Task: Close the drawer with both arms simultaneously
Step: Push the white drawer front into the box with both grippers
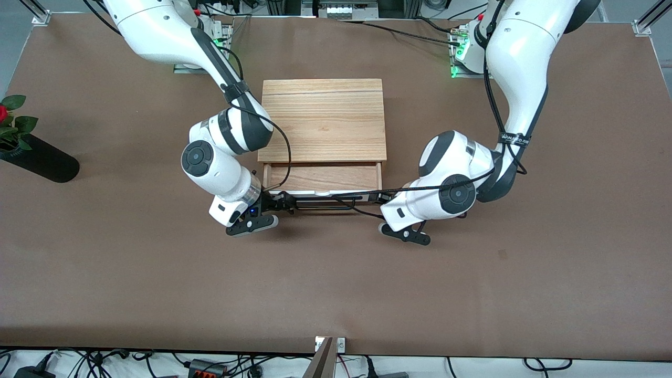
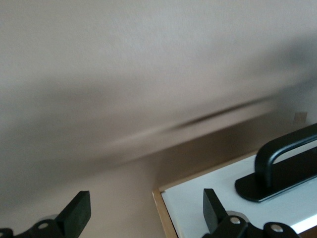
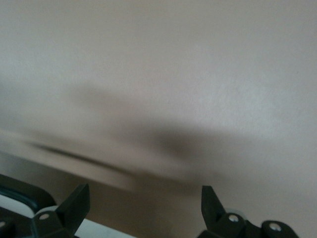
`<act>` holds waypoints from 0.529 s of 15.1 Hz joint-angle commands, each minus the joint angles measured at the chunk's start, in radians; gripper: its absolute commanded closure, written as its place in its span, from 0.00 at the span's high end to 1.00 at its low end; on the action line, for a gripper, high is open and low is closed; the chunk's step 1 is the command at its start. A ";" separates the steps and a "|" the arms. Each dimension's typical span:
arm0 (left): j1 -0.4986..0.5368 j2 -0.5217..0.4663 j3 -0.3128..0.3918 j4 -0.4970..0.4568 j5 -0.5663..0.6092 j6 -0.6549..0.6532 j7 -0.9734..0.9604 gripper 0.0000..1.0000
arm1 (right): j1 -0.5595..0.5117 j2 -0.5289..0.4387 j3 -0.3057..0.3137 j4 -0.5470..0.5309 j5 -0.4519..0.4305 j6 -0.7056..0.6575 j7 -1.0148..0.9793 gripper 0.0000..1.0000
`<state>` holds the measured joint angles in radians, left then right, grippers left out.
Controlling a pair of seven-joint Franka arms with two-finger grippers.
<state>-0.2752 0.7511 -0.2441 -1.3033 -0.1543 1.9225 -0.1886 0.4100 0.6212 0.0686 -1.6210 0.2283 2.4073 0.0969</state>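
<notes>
The light-wood box (image 1: 323, 118) stands mid-table with the drawer (image 1: 323, 178) pulled partly out toward the front camera. Its wood interior shows, and its white front panel (image 2: 208, 208) carries the black bar handle (image 1: 323, 203). The right gripper (image 1: 286, 202) is open at the handle's end toward the right arm's side, close to the panel. The left gripper (image 1: 382, 197) is open at the handle's other end. In the left wrist view the left gripper (image 2: 146, 213) straddles the panel's corner, with the handle (image 2: 282, 158) beside it. In the right wrist view the right gripper (image 3: 142, 208) is open, and a strip of the panel (image 3: 99, 229) shows by one finger.
A black vase (image 1: 39, 157) with a red rose lies near the table's edge at the right arm's end. The brown table (image 1: 336, 283) stretches wide between the drawer and the front camera. Cables hang from both arms near the handle.
</notes>
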 commanded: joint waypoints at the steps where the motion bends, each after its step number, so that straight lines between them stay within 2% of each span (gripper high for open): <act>1: -0.004 0.002 -0.015 0.015 -0.014 -0.068 0.004 1.00 | -0.002 -0.018 0.007 -0.010 0.022 -0.060 -0.025 1.00; 5: -0.004 0.004 -0.015 0.010 -0.117 -0.118 0.011 1.00 | 0.001 -0.040 0.007 -0.008 0.022 -0.190 -0.019 1.00; 8: -0.006 0.005 -0.015 0.007 -0.128 -0.168 0.011 1.00 | 0.001 -0.052 0.007 -0.008 0.022 -0.266 -0.019 1.00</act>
<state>-0.2766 0.7550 -0.2536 -1.3030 -0.2545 1.8015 -0.1878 0.4109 0.5950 0.0706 -1.6194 0.2304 2.1963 0.0968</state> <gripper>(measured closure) 0.000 0.000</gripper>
